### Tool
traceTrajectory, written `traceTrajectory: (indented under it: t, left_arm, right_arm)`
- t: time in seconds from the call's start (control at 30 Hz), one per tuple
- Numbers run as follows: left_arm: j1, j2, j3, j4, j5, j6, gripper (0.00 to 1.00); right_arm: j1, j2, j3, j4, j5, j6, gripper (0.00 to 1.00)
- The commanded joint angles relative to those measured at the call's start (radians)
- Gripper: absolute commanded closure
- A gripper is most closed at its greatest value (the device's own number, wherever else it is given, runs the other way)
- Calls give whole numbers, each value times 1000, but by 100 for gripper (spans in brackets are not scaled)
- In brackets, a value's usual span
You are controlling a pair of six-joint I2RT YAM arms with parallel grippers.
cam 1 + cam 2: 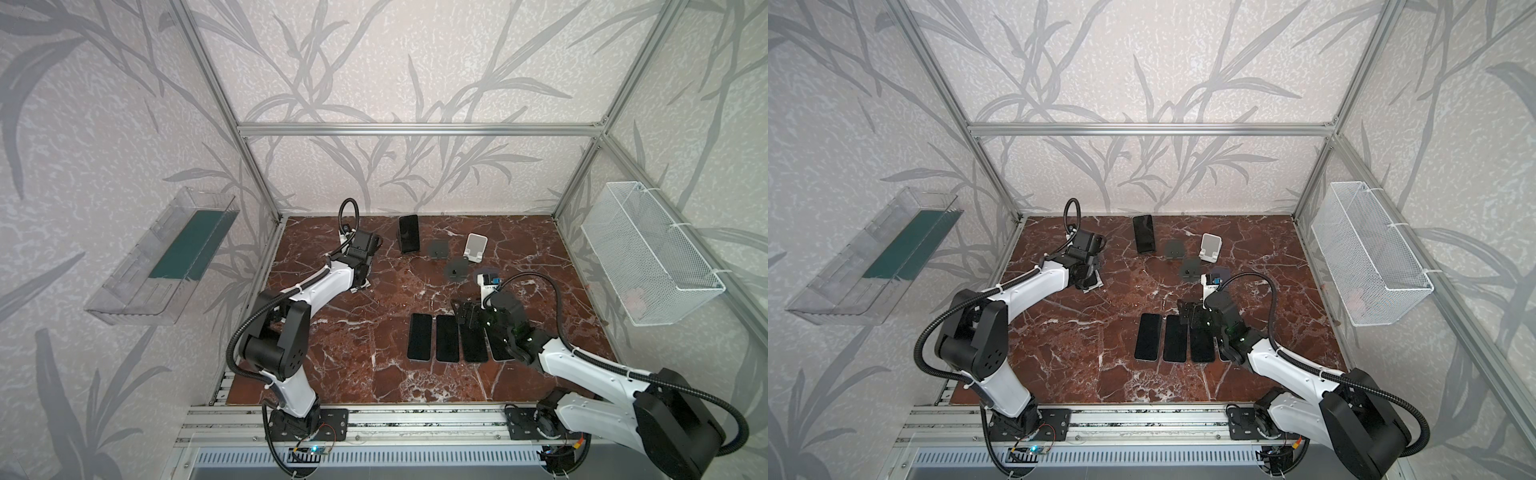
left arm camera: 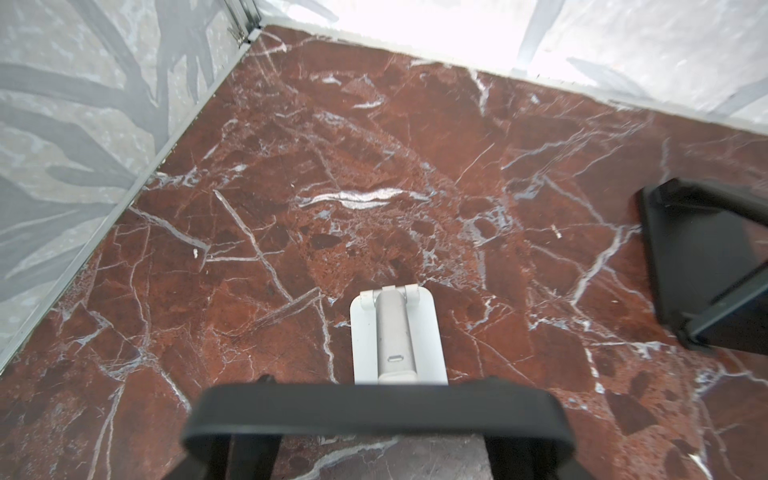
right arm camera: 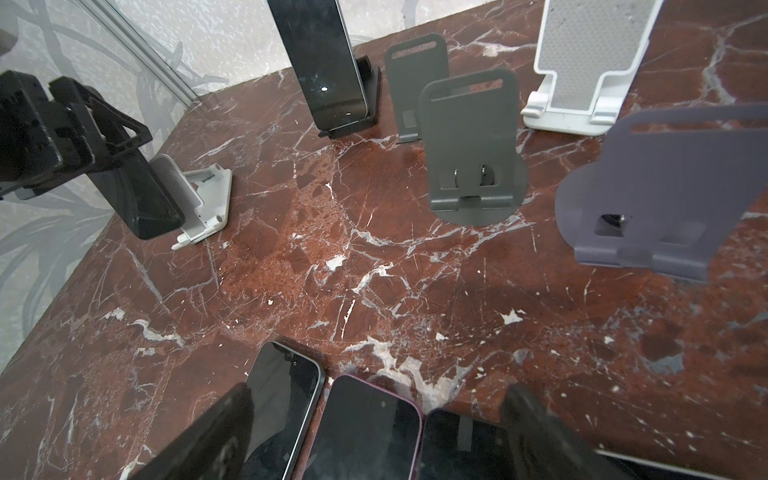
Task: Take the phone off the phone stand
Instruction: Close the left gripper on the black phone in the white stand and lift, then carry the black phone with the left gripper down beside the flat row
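Right gripper (image 1: 466, 316), fingers wide apart and empty, hovers over a row of flat phones (image 1: 419, 336). Beyond, at left, the left gripper (image 3: 104, 141) is clamped on the top of the phone (image 3: 141, 203), which is already off its white stand (image 3: 208, 195). Farthest back, a spare phone (image 1: 408, 234) sits in a black stand (image 3: 370, 108), beside empty stands (image 1: 438, 249).
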State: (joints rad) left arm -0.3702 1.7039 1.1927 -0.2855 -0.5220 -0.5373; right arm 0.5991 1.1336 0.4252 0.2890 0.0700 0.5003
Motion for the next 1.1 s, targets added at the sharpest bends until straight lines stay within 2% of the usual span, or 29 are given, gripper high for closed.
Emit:
traceTrajectory:
  t: [0.0, 0.07, 0.2, 0.4, 0.53, 0.77, 0.9, 1.07]
  left_arm:
    - [-16, -70, 10, -22, -2, 33, 39]
    - [-19, -101, 0, -13, 45, 62, 39]
    - [-37, -166, -18, -32, 63, 60, 40]
    - [-81, -240, -37, -119, 107, 56, 42]
    - [-111, -292, -77, -168, 147, 36, 43]
    - [-184, -328, -139, -289, 289, -12, 47]
    - [-234, -317, -150, -361, 326, -35, 48]
    - [-302, -294, -202, -354, 357, -62, 48]
  right_arm:
    - [7, 2, 29, 30, 4, -10, 7]
    - [8, 0, 28, 32, 5, -11, 7]
    - [9, 17, 29, 46, -9, -8, 7]
    - [18, 18, 6, 150, -107, -19, 7]
    - [62, 33, 4, 221, -179, -58, 7]
    - [92, 22, -18, 233, -77, -69, 7]
    - [92, 24, -22, 236, -57, -61, 7]
    - [92, 31, -21, 231, -46, -57, 7]
